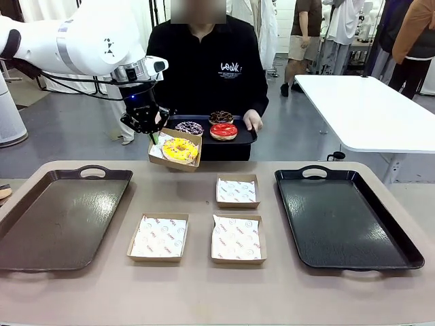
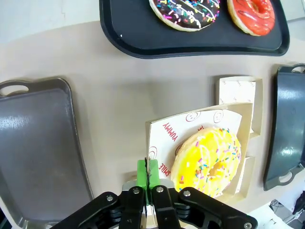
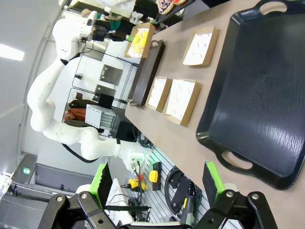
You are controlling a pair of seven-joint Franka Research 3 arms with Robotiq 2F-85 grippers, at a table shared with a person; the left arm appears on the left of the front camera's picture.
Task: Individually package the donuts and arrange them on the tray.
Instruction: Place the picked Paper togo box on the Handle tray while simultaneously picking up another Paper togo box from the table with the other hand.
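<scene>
My left gripper [image 1: 155, 138] is shut on the rim of a shallow cardboard box [image 1: 163, 157] that hangs tilted above the table's far side. The yellow donut [image 1: 179, 149] lies in it on printed paper. In the left wrist view the green pads [image 2: 142, 175] pinch the box edge beside the yellow donut [image 2: 210, 160]. A person across the table holds a small black tray [image 1: 249, 138] bearing the purple sprinkled donut [image 1: 189, 128], the chocolate donut [image 1: 221, 117] and the red donut [image 1: 223, 131]. My right gripper [image 3: 158, 185] stands open over the table's near right edge, holding nothing.
Three paper-lined boxes [image 1: 158, 237] [image 1: 236, 238] [image 1: 237, 191] lie mid-table with nothing in them. A dark tray [image 1: 41, 224] lies at the left and a black tray [image 1: 340, 217] at the right, its handle near my right gripper [image 3: 236, 161]. A white table [image 1: 367, 109] stands behind.
</scene>
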